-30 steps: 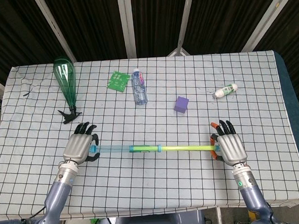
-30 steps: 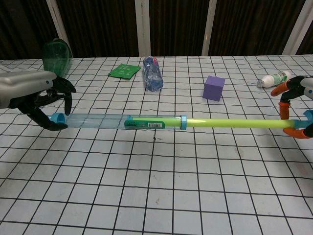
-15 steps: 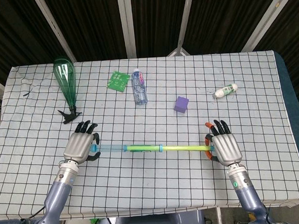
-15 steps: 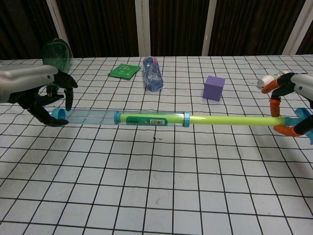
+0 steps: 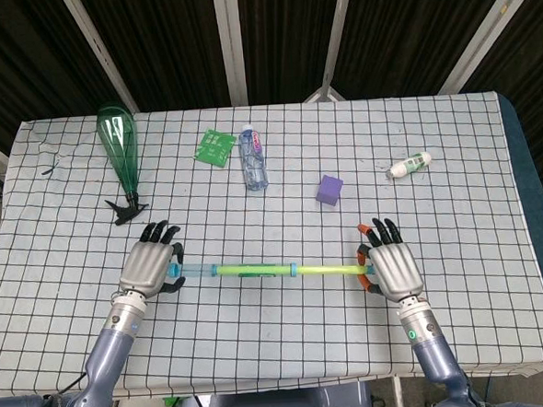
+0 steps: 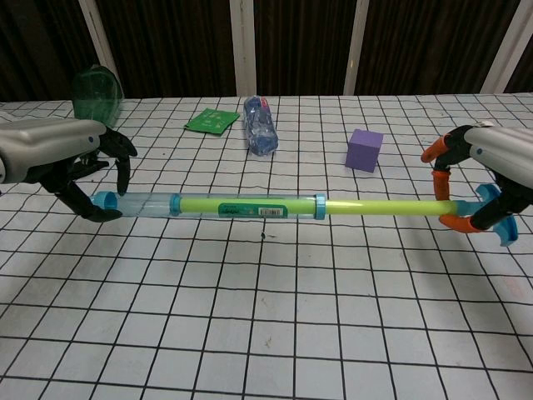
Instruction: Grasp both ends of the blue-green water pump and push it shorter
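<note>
— So what are we looking at on that counter (image 5: pixel 464 339)?

— Biggest thing first: the checked cloth covers the whole top, and the blue-green water pump (image 5: pixel 257 271) lies across its near half, running left to right. It's lifted off the cloth, I think, judging from the chest view.

— Who has it?

— Both. The left hand (image 5: pixel 149 267) has its dark fingers curled around the clear barrel's capped end, thumb underneath. The right hand (image 5: pixel 392 267) wraps its orange-tipped fingers around the blue handle at the end of the yellow rod. One at each end, facing each other, so a push inward goes straight down the barrel.

— Is it short yet?

— Partway, I'd say. A good stretch of yellow rod is exposed between the barrel collar and the right hand, and the piston sits near the left cap.

— And the rest?

— Behind it, well apart: a green plastic bottle (image 5: pixel 119 150) lying down, a clear water bottle (image 5: pixel 253 158), a green packet (image 5: pixel 214 147), a purple cube (image 5: pixel 330 190), and a small white bottle (image 5: pixel 408 166) far right.
</note>
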`<state>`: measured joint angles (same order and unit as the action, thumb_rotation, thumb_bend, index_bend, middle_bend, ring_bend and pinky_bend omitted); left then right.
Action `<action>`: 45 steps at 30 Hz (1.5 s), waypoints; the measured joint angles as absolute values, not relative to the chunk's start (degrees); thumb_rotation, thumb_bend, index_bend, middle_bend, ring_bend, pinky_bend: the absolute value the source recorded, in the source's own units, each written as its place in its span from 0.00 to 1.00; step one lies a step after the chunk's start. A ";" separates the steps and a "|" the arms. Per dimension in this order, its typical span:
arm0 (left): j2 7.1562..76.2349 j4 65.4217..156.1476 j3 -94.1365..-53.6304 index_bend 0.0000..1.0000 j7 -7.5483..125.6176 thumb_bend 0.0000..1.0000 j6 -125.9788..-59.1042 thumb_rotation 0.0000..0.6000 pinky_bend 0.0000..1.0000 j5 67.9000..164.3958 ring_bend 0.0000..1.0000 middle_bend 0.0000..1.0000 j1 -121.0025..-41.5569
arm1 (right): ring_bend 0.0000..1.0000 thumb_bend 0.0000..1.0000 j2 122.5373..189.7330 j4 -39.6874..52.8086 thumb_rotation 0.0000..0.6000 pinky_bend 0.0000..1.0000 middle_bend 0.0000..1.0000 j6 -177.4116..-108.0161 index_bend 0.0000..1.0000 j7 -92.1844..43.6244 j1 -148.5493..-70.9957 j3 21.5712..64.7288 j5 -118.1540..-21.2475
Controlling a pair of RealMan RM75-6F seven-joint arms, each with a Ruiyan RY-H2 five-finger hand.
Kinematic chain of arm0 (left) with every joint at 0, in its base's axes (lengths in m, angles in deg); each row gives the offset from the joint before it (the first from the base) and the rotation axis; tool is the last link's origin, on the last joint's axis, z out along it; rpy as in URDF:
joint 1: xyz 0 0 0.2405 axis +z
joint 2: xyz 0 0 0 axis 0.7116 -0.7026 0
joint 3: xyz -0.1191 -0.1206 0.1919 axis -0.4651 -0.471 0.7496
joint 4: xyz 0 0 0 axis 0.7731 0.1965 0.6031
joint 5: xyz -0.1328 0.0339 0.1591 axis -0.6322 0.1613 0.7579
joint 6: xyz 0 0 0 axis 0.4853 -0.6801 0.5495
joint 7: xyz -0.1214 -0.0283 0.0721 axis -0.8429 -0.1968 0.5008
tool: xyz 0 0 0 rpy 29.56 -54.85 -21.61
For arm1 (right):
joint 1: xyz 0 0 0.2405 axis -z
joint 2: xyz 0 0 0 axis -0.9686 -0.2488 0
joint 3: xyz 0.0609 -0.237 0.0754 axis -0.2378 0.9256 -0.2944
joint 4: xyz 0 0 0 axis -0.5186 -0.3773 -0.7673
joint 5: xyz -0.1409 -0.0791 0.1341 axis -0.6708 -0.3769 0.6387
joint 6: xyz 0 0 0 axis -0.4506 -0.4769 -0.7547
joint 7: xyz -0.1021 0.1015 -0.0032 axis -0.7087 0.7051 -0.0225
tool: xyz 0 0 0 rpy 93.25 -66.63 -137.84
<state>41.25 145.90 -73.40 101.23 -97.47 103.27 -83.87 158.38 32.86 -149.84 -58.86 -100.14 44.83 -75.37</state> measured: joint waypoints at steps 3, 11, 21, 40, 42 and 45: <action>41.49 145.73 -73.56 0.56 101.13 0.46 -97.31 1.00 0.00 103.05 0.00 0.12 -84.27 | 0.00 0.41 158.94 33.45 1.00 0.00 0.21 -149.84 0.65 -59.93 -100.58 44.62 -74.82; 42.53 145.25 -73.54 0.56 101.15 0.46 -97.01 1.00 0.00 102.65 0.00 0.12 -85.23 | 0.00 0.41 160.64 35.03 1.00 0.00 0.21 -150.11 0.65 -63.35 -101.94 44.76 -74.54; 43.26 144.95 -73.46 0.56 100.45 0.46 -97.36 1.00 0.00 102.35 0.00 0.12 -85.71 | 0.00 0.41 162.92 36.10 1.00 0.00 0.21 -150.92 0.65 -66.72 -103.25 44.90 -72.95; 43.30 145.85 -73.21 0.55 99.94 0.46 -97.91 1.00 0.00 102.45 0.00 0.12 -86.05 | 0.00 0.41 164.26 36.11 1.00 0.00 0.21 -151.69 0.65 -67.51 -103.94 45.30 -72.22; 43.38 145.92 -73.20 0.54 99.95 0.46 -97.90 1.00 0.00 102.45 0.00 0.11 -86.15 | 0.00 0.41 164.38 36.05 1.00 0.00 0.21 -151.74 0.65 -67.54 -104.00 45.30 -72.10; 43.43 145.93 -73.11 0.47 99.90 0.40 -97.89 1.00 0.00 102.45 0.00 0.08 -86.19 | 0.00 0.41 164.40 35.97 1.00 0.00 0.19 -151.84 0.51 -67.59 -104.06 45.33 -72.01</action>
